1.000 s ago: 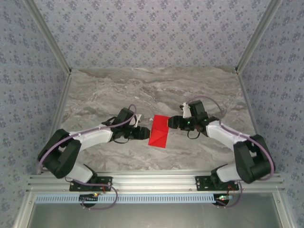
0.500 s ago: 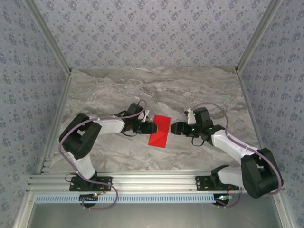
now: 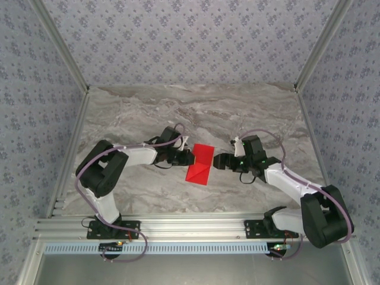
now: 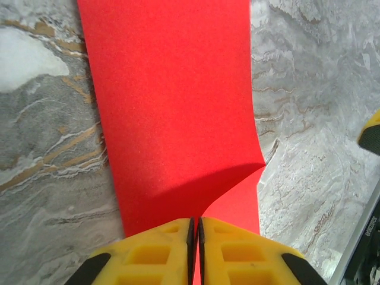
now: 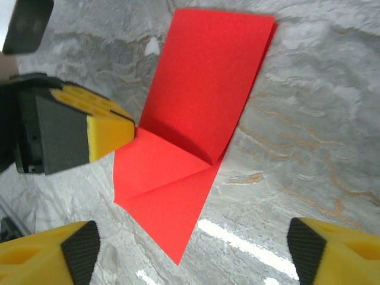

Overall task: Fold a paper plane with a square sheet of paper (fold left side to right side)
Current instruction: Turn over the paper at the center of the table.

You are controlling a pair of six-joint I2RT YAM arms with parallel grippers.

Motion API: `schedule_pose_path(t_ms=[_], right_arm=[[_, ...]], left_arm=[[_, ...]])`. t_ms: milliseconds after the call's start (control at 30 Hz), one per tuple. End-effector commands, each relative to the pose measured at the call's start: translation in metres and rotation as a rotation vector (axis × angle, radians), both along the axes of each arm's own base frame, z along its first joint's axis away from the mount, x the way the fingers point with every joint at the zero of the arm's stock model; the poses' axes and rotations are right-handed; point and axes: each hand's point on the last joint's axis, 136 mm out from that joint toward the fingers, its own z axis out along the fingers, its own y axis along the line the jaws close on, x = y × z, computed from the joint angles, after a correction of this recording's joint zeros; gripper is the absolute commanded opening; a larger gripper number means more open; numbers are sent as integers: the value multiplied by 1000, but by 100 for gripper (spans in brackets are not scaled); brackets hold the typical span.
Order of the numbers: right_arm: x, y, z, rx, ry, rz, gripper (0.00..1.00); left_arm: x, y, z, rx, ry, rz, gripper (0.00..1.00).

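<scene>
Clearly we are mid-fold: our left gripper is clamped on a raised flap of the square sheet of paper, centre of the top view; our right gripper gapes wide beside it. Next we should carry the flap across, then crease.

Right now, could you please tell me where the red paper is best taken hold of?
Probably the lifted left edge of the paper, approached low from the left: it alone stands off the table, while the rest lies nearly flat. The left gripper is shut on it there.
</scene>
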Motion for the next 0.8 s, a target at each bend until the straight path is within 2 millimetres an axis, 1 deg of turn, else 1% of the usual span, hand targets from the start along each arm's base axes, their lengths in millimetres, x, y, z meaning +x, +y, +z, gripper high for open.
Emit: schedule_pose_path(t_ms=[0,133,300,367,433,500,600,700,767], right_arm=[[-2,16,4,105,23,49,91],[2,32,4,174,52,72,92],[9,54,3,222,81,101,91],[12,59,-2,223,101,99,89],[16,65,-7,228,123,95,84],[20,71,-12,238,149,92,75],[23,82,-15,259,173,107,55],[26,90,-15,274,174,119,29],[28,88,-12,273,156,122,11]], left_arm=[[4,9,19,-5,-60,10,12],[3,12,23,-3,-68,12,12],[2,13,21,3,-65,11,12],[2,13,21,3,-63,13,12],[2,13,22,1,-64,11,12],[2,13,22,1,-67,12,12],[3,15,24,3,-71,19,13],[6,19,30,-4,-82,38,18],[7,26,37,-17,-96,62,23]])
